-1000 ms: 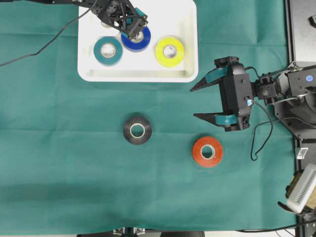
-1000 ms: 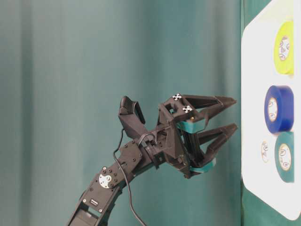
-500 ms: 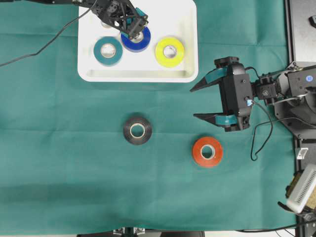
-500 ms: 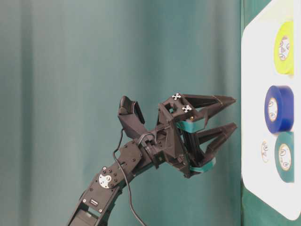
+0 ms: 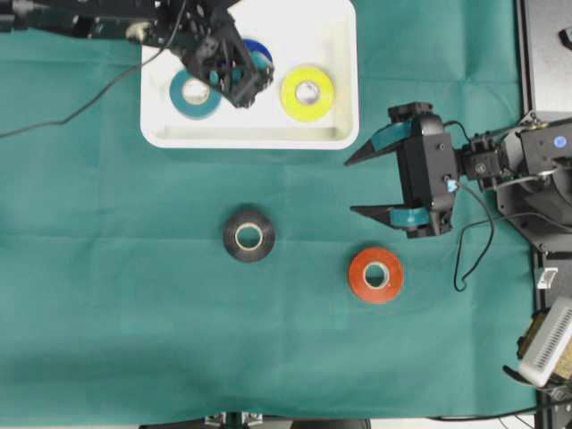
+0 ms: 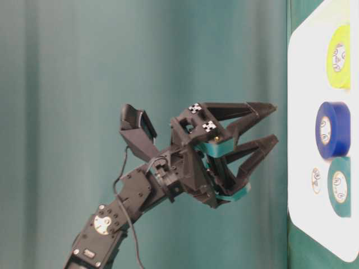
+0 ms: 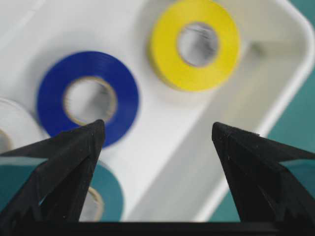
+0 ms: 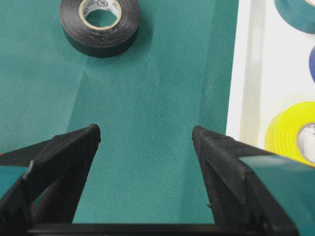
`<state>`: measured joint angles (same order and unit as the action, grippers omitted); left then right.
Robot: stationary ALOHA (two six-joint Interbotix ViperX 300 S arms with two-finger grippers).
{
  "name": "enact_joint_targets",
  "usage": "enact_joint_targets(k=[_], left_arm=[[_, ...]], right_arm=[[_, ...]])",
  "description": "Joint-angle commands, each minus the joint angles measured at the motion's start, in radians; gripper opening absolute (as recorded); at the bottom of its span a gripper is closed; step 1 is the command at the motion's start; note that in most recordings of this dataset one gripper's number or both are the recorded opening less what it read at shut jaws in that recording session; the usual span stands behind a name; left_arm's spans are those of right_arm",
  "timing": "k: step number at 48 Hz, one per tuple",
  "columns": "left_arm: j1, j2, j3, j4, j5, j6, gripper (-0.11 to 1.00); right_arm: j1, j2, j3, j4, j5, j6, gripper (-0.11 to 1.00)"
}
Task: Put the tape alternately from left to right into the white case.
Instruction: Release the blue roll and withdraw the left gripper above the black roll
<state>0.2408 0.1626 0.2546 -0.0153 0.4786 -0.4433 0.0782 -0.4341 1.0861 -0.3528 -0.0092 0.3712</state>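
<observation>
Rolls in the white case (image 5: 340, 134), as counted from overhead: teal roll (image 5: 193, 95) at the left, blue roll (image 5: 260, 51) behind the left arm and mostly hidden by it, yellow roll (image 5: 307, 92) at the right. A white roll (image 7: 11, 124) showed only as a pale edge in the left wrist view, at the frame's left margin beside the blue one. All lay flat, cores up, none stacked.

Rolls outside the case: black roll (image 5: 248, 236) and red roll (image 5: 375, 275), both flat on the green cloth (image 5: 107, 295) covering the worktop, well apart from each other and from the case.

Left tool (image 5: 239, 85): released, jaws spread wide, carrying nothing, hanging over the case between the teal and yellow rolls.

Right tool (image 5: 357, 186): released, jaws spread wide and empty, level above the cloth, between the case's near corner and the red roll. Its wrist view showed bare cloth between the jaws, the black roll ahead and the yellow one off to the side.

Step judged in hand: the left arm clearing the case, the next pick falling to the same arm. The black roll looked the nearer choice. Handling notes, as judgement only: drop straight over the roll with one jaw either side of the outer wall, close squarely so the ring cannot squirt sideways, lift clear of the raised rim, and set it in the open patch of case floor rather than on a neighbour. Keep the arms from crossing above the case.
</observation>
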Motion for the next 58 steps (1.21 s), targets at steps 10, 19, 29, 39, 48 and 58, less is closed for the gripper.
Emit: enact_joint_targets(k=[10,19,29,39,48,58], left_arm=[[-0.081,-0.046,-0.011,-0.002,-0.005,0.002,0.61],[-0.137,-0.049,-0.011,-0.002,-0.005,0.002,0.61],[-0.189,-0.051,-0.008,-0.002,-0.002,0.003,0.61],[-0.238,-0.057,0.014,-0.002,0.000,0.046,0.61],[-0.278,-0.084,0.043,-0.002,-0.003,0.100,0.61],[-0.310,-0.104,0.092,-0.002,-0.005,0.149,0.61]], right_arm=[[0.002,-0.011,-0.008,0.002,-0.008,0.002,0.80],[0.002,-0.011,-0.002,0.002,-0.009,0.002,0.80],[0.002,-0.011,0.000,0.002,-0.009,0.002,0.80],[0.002,-0.011,0.000,0.002,-0.008,0.002,0.80],[0.002,-0.011,0.000,0.002,-0.009,0.002,0.80],[0.002,-0.011,0.003,0.002,-0.009,0.002,0.80]])
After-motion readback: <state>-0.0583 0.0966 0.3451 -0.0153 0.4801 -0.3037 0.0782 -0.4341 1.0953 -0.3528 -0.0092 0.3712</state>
